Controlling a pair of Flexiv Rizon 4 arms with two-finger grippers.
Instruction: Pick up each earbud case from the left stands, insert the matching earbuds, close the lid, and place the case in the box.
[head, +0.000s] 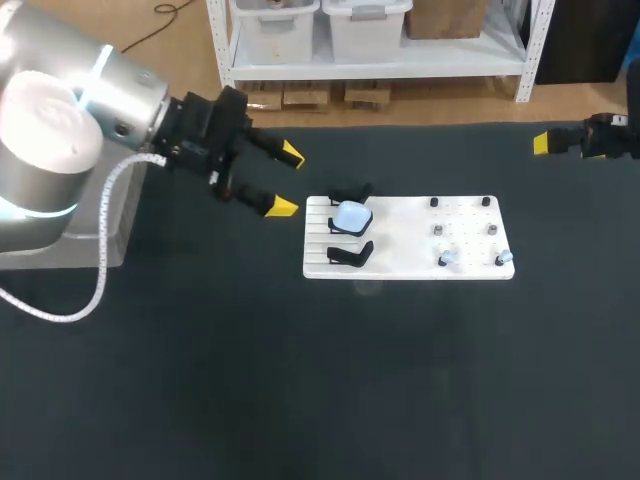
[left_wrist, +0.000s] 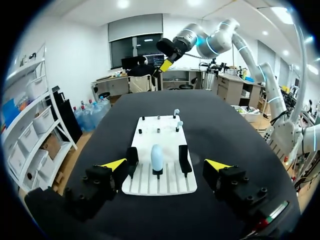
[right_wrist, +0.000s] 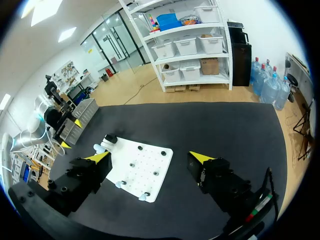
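from left – bare mat up to white board | black stands flank earbud case | pegs crowd right end

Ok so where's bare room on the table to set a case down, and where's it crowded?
Bare: the table on the near side of the board, and the stretch between board and right gripper. Crowded: the board's left end, with stands and case, the left gripper open beside it; pegs fill its right end.

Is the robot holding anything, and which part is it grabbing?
Nothing is held. The left gripper and the right gripper are both open and empty, away from the earbud case.
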